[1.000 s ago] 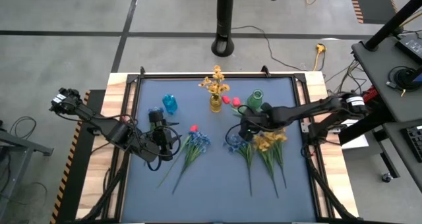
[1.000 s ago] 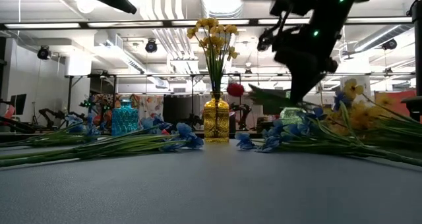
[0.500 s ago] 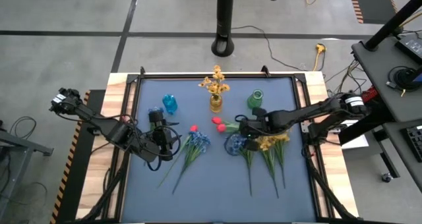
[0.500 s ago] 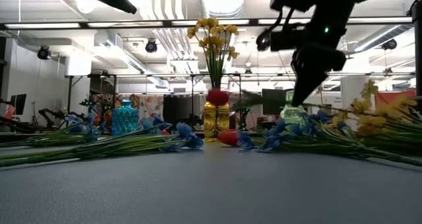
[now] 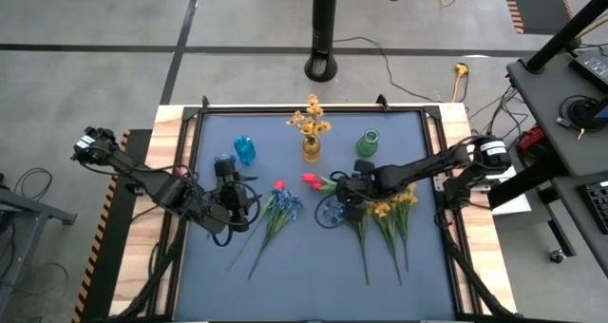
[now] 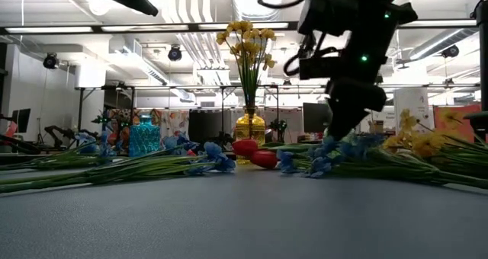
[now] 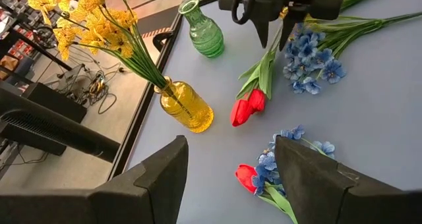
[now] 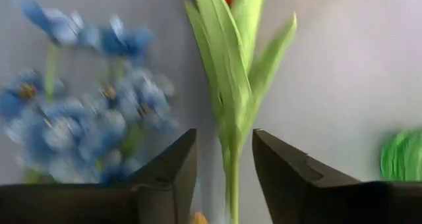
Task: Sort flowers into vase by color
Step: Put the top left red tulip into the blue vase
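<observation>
A: The right claw stands part open, its fingers on either side of the red sprig's stem; the sprig lies on the worktop.

B: Looks light, floppy and thin-stemmed: take it mid-stem. The left claw waits open beside the blue sprigs.

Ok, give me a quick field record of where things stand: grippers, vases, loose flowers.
left gripper: open, empty, waiting by the left flower pile
right gripper: astride red tulip stem, fingers apart
red tulip: lying on mat, not in a vase
yellow vase: holds yellow flowers
green vase: empty
blue vase: empty
left pile: blue sprigs, one red bud
right pile: blue and yellow sprigs
</observation>
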`<state>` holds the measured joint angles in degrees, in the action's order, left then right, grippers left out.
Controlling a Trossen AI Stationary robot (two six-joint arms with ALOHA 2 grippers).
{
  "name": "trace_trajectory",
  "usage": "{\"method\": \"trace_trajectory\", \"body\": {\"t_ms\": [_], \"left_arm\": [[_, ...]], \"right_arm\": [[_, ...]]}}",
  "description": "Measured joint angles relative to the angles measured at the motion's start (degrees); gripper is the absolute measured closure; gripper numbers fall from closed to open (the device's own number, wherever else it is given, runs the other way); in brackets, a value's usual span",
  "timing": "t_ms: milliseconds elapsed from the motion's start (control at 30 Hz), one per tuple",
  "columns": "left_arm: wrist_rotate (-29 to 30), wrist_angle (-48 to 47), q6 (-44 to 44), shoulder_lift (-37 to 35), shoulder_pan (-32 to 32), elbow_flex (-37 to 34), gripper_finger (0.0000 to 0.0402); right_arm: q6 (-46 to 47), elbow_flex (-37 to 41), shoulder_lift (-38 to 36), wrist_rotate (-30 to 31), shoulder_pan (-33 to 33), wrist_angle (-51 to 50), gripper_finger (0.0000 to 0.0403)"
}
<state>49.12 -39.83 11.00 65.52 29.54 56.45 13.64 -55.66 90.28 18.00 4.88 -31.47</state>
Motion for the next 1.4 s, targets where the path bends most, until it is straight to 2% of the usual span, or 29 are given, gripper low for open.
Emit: {"method": "trace_trajectory", "body": {"t_ms": [200,400,533,833,1033,1200,1400], "left_arm": [[0.00,0.02,0.02,0.00,-0.02,0.00,0.0193],[0.00,0.02,0.02,0.00,-0.02,0.00,0.0193],[0.00,0.01,0.02,0.00,-0.02,0.00,0.0193],[-0.02,0.00,0.02,0.00,-0.02,0.00,0.0193],[-0.02,0.00,0.02,0.00,-0.01,0.00,0.0193],[-0.01,-0.19,0.01,0.00,0.00,0.00,0.0193],[0.00,-0.28,0.02,0.00,-0.01,0.00,0.0193]], "right_arm": [[-5.01,0.00,0.27,2.41,-0.13,5.21,0.0229],[-5.06,-0.02,2.67,2.60,-1.24,5.19,0.0226],[-5.29,-0.02,3.61,2.59,-1.56,5.41,0.0254],[-4.67,-0.02,1.85,2.58,-1.54,5.38,0.0383],[-4.25,-0.02,-0.15,2.58,-1.54,5.09,0.0384],[-4.21,0.16,-5.45,2.62,-0.92,6.03,0.0384],[-6.79,7.08,-15.60,3.05,2.60,21.16,0.0384]]}}
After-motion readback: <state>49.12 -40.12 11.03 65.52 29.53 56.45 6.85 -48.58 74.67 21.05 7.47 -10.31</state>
